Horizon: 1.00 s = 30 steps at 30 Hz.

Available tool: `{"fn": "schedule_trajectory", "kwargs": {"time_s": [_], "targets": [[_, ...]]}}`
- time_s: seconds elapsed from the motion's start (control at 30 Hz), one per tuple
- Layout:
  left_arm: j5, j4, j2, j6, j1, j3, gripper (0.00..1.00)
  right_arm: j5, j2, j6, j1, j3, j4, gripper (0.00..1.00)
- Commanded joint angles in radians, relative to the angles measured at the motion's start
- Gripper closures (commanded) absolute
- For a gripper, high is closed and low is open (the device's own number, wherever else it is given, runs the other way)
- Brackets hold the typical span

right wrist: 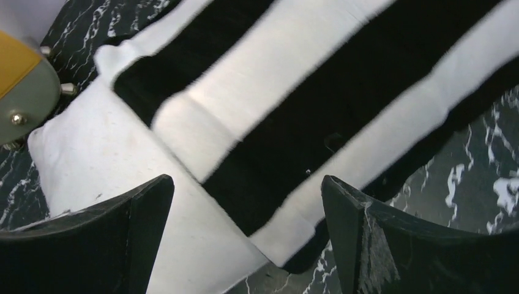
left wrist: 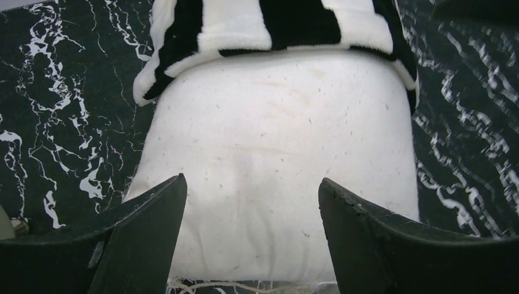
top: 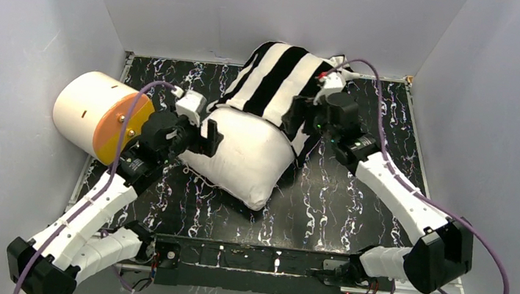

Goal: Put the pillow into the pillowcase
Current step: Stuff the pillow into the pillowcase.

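Observation:
The white pillow (top: 245,156) lies in the middle of the table, its far part inside the black and white striped pillowcase (top: 276,78). My left gripper (top: 202,140) is open at the pillow's left end; the left wrist view shows its jaws wide apart, the pillow (left wrist: 275,153) between and beyond them, and the pillowcase's (left wrist: 269,24) hem across its far part. My right gripper (top: 304,119) is open over the pillowcase's right edge; the right wrist view shows the striped fabric (right wrist: 318,98) and bare pillow (right wrist: 98,153) below its spread jaws.
A cream cylinder with an orange face (top: 101,118) lies at the left, close behind my left arm. The black marbled tabletop (top: 352,217) is walled by grey panels on three sides. The arm bases sit along the near edge.

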Motion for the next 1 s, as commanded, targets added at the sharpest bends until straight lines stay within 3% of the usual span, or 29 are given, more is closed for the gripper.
{"fn": "schedule_trajectory", "kwargs": {"time_s": [0.0, 0.13, 0.27, 0.3, 0.33, 0.37, 0.63, 0.83, 0.9, 0.93, 0.97], "targets": [[-0.086, -0.06, 0.006, 0.174, -0.116, 0.022, 0.22, -0.138, -0.075, 0.203, -0.132, -0.117, -0.017, 0.01], [-0.171, -0.075, 0.058, 0.299, -0.261, 0.042, 0.18, -0.312, -0.136, 0.425, -0.268, -0.295, 0.104, 0.01], [-0.248, -0.083, 0.138, 0.376, -0.351, 0.047, 0.15, -0.472, -0.154, 0.731, -0.388, -0.522, 0.392, 0.01], [-0.259, -0.078, 0.155, 0.394, -0.368, 0.042, 0.1, -0.485, -0.144, 0.771, -0.399, -0.562, 0.457, 0.01], [-0.27, -0.074, 0.171, 0.411, -0.384, 0.036, 0.03, -0.487, -0.134, 0.8, -0.405, -0.588, 0.51, 0.01], [-0.282, -0.064, 0.185, 0.426, -0.401, 0.029, 0.02, -0.488, -0.117, 0.807, -0.406, -0.605, 0.568, 0.01], [-0.382, 0.034, 0.287, 0.49, -0.486, -0.033, 0.04, -0.607, 0.127, 0.879, -0.402, -0.561, 0.851, 0.04], [-0.455, 0.159, 0.356, 0.504, -0.522, -0.072, 0.19, -0.595, 0.259, 0.947, -0.365, -0.553, 1.021, 0.15], [-0.452, 0.188, 0.37, 0.495, -0.527, -0.073, 0.29, -0.596, 0.264, 0.922, -0.356, -0.546, 1.028, 0.26], [-0.45, 0.204, 0.376, 0.492, -0.53, -0.075, 0.45, -0.6, 0.261, 0.911, -0.352, -0.543, 1.03, 0.39], [-0.47, 0.229, 0.383, 0.487, -0.536, -0.079, 0.71, -0.603, 0.252, 0.901, -0.349, -0.546, 1.04, 0.56]]}}
